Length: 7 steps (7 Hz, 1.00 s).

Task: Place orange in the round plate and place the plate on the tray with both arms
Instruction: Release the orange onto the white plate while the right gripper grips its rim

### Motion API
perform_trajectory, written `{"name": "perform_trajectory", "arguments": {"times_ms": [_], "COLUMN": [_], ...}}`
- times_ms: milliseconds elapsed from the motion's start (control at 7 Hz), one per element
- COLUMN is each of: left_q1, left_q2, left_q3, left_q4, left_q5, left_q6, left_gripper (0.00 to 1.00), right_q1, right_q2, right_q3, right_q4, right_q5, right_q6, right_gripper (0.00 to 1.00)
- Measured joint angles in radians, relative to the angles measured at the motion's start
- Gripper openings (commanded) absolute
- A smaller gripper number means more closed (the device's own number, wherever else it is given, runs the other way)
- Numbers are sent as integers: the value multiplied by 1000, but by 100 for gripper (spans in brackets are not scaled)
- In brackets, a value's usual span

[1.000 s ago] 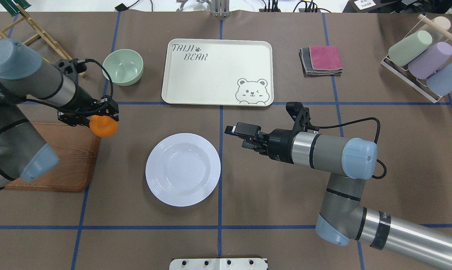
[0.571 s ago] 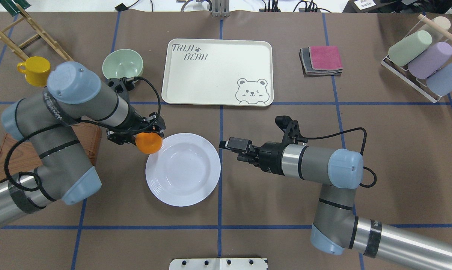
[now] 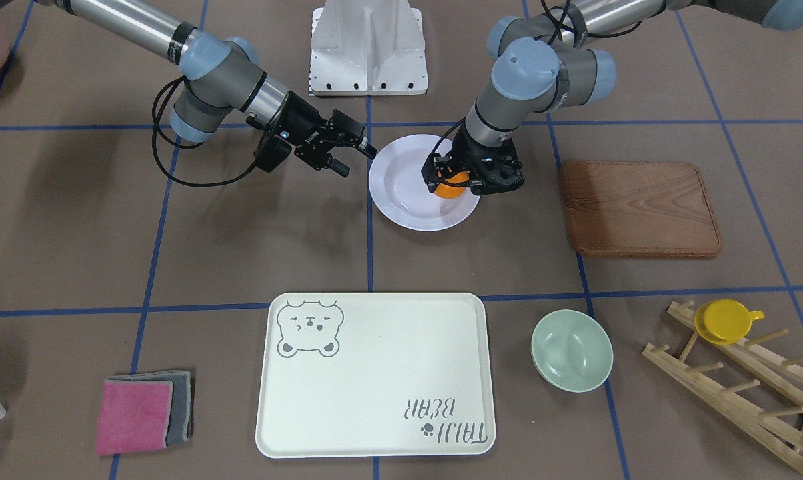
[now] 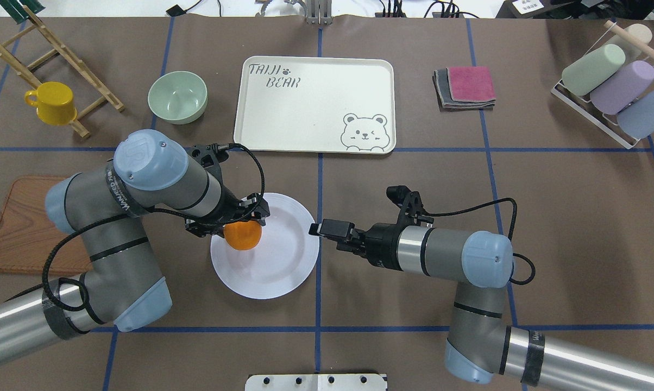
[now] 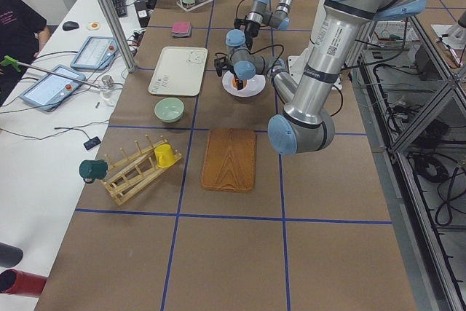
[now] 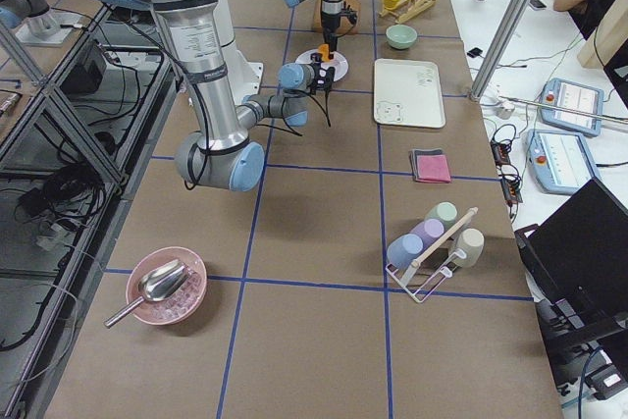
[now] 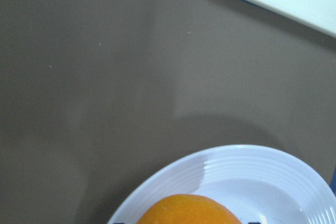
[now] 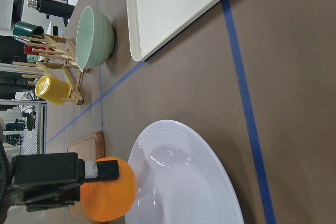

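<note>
The orange (image 4: 242,235) hangs just above the left part of the white round plate (image 4: 275,266), with my left gripper (image 4: 241,227) shut on it. The front view shows this orange (image 3: 451,189) over that plate (image 3: 405,197), and it fills the bottom of the left wrist view (image 7: 189,211). My right gripper (image 4: 316,228) is turned sideways and open at the plate's right rim, holding nothing. In the front view the right gripper (image 3: 359,162) is level with the rim's edge. The cream bear tray (image 4: 313,103) lies beyond the plate with nothing on it.
A mint-green bowl (image 4: 177,96) stands left of the tray. A yellow cup (image 4: 52,103) hangs on a wooden rack at the far left. A brown wooden board (image 4: 17,228) lies left of the plate. Folded cloths (image 4: 465,87) and a rack of pastel cups (image 4: 612,89) are at the right.
My left arm carried the orange rightward from the board's edge to over the plate. My right gripper slid left to the plate's right rim.
</note>
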State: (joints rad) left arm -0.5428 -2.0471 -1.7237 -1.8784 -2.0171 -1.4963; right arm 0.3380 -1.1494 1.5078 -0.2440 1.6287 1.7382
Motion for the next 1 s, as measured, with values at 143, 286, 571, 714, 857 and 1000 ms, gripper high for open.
{"name": "perform_trajectory", "arguments": {"times_ms": [143, 286, 571, 714, 857, 1000], "left_q1": [1, -2, -29, -38, -43, -45], "left_q2": [2, 4, 11, 15, 21, 25], "left_q3": [-2, -6, -21, -26, -28, -31], "left_q4": [0, 0, 3, 5, 5, 5], "left_q5": [2, 1, -8, -10, -10, -11], "left_q6": [3, 5, 16, 29, 39, 43], "left_gripper": [98, 98, 98, 98, 98, 98], "right_q1": [-11, -23, -46, -51, -54, -57], "right_q2": [12, 29, 54, 57, 59, 61], "right_q3": [-19, -40, -78, -87, -91, -93], "right_q4": [1, 0, 2, 4, 5, 5], "right_q5": [-3, -12, -31, -34, -36, -36], "right_q6": [0, -1, -3, -3, -3, -3], "right_gripper": [99, 99, 99, 98, 94, 85]}}
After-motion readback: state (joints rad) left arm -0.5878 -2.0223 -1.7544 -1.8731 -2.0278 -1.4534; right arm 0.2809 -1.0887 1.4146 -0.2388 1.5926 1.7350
